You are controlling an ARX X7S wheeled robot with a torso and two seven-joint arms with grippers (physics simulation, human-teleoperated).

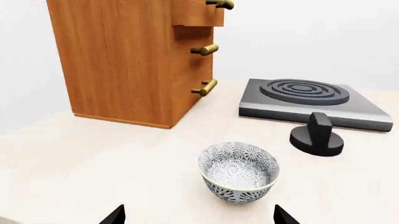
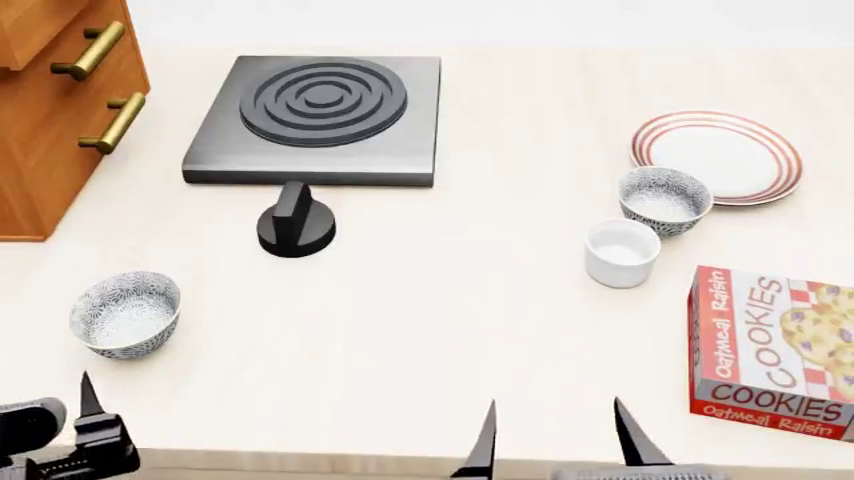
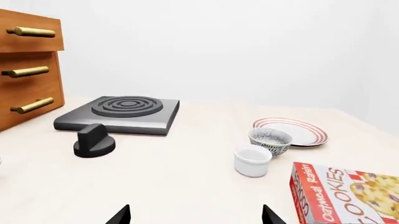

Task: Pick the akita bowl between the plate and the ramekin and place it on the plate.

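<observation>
The akita bowl (image 2: 663, 199) (image 3: 270, 140), grey-speckled, stands upright on the counter between the red-ringed white plate (image 2: 721, 155) (image 3: 298, 130) and the plain white ramekin (image 2: 622, 252) (image 3: 252, 160). It touches or nearly touches the plate's rim. My right gripper (image 2: 554, 440) (image 3: 195, 217) is open at the counter's near edge, well short of the ramekin, with nothing between its fingers. A second speckled bowl (image 2: 126, 313) (image 1: 238, 171) sits at the near left. My left gripper (image 1: 198, 217) is open just short of that bowl; in the head view only one fingertip (image 2: 88, 395) shows clearly.
A black stove plate (image 2: 320, 118) lies at the back centre with a black knob (image 2: 295, 222) in front of it. A wooden drawer cabinet (image 2: 54, 90) stands at far left. A red cookies box (image 2: 774, 350) lies at the near right, beside the ramekin.
</observation>
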